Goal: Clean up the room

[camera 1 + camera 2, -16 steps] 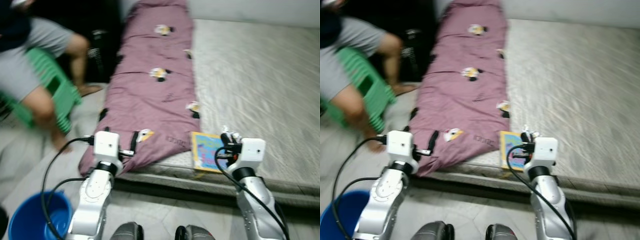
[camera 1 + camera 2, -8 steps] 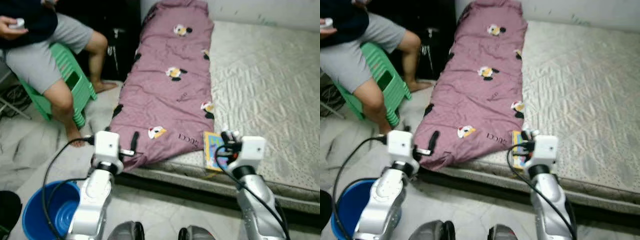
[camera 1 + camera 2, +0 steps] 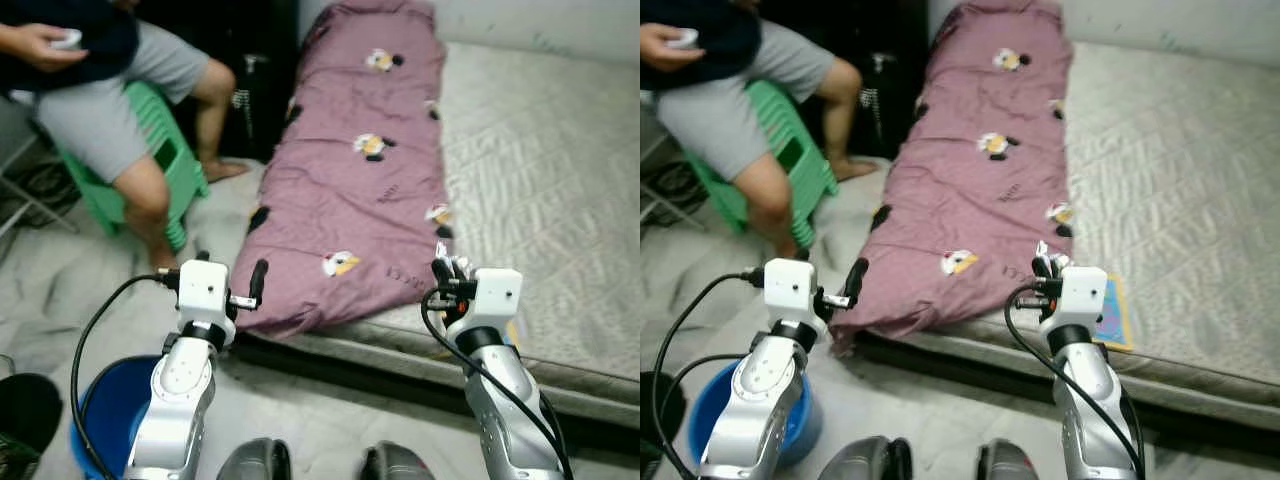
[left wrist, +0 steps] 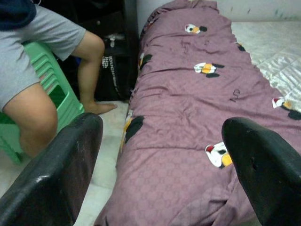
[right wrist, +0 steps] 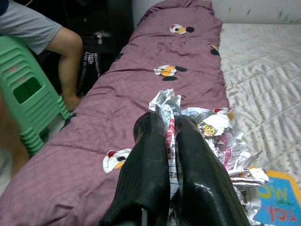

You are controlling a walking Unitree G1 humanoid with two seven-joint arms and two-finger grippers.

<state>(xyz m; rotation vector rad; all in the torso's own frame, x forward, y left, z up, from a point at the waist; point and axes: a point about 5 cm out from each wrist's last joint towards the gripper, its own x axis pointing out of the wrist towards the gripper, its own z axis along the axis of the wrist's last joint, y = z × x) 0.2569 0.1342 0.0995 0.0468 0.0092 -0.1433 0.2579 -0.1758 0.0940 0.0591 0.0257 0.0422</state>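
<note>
Right gripper (image 5: 171, 136) pinched tight on a crumpled printed newspaper wad (image 5: 214, 136), mauve cartoon-print quilt (image 3: 360, 190) ahead | left gripper (image 4: 164, 155) fingers spread wide, holding nothing, quilt beyond | round blue plastic bucket (image 3: 705, 425) below left arm | seated person (image 3: 110, 110) on green plastic stool (image 3: 175, 175) beyond.

A mauve quilt (image 3: 360, 170) with duck prints is lying along the mattress (image 3: 540, 170), centre frame. At upper left a person (image 3: 90, 80) is sitting on a green stool (image 3: 175, 170). A blue bucket (image 3: 105, 420) is standing at lower left.
</note>
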